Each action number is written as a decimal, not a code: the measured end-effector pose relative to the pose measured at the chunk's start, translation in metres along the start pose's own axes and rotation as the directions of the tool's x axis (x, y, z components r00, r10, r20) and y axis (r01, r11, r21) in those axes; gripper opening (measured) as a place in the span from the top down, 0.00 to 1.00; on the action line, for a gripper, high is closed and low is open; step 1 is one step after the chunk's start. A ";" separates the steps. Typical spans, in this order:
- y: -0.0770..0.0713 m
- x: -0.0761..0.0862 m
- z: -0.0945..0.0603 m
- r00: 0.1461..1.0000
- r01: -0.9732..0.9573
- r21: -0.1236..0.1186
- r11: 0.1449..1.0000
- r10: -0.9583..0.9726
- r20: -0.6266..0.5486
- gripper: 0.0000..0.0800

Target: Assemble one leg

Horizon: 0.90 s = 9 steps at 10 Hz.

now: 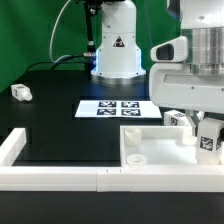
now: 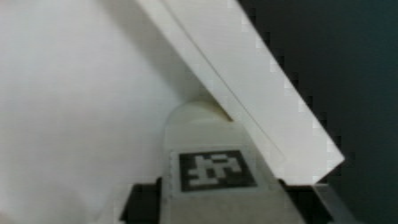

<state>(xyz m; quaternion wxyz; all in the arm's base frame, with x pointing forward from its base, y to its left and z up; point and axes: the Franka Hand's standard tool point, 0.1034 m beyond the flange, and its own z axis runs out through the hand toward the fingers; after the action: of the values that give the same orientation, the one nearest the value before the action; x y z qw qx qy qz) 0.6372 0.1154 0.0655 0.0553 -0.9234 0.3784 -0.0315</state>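
Observation:
My gripper [image 1: 208, 138] is at the exterior view's right, over the far right part of the large white square panel [image 1: 160, 152]. It is shut on a white leg [image 1: 210, 139] with a black-and-white tag. In the wrist view the leg [image 2: 217, 160] stands between the dark fingers [image 2: 153, 200], its tip pointing at the panel [image 2: 89, 110] close to its raised edge [image 2: 240, 80]. A second tagged leg [image 1: 176, 119] lies just behind the panel beside my gripper. A third leg [image 1: 21, 92] lies at the far left of the table.
The marker board [image 1: 117, 108] lies flat in the middle of the black table. White border rails [image 1: 60, 176] run along the front and left. The robot's white base [image 1: 117, 50] stands at the back. A round socket bump [image 1: 135, 157] shows on the panel's near left.

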 end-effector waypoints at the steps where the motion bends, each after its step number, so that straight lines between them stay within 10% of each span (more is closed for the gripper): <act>1: -0.001 -0.001 0.000 0.991 -0.131 -0.007 0.991 0.131 -0.001 0.64; 7: -0.003 -0.001 0.001 0.562 -0.827 0.016 0.562 0.825 0.055 0.64; 9: -0.003 -0.001 0.001 0.604 -0.797 0.018 0.604 0.795 0.053 0.52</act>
<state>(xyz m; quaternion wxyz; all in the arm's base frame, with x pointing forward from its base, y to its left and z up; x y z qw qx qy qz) 0.6387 0.1188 0.0651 0.0896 -0.6580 0.7477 0.0070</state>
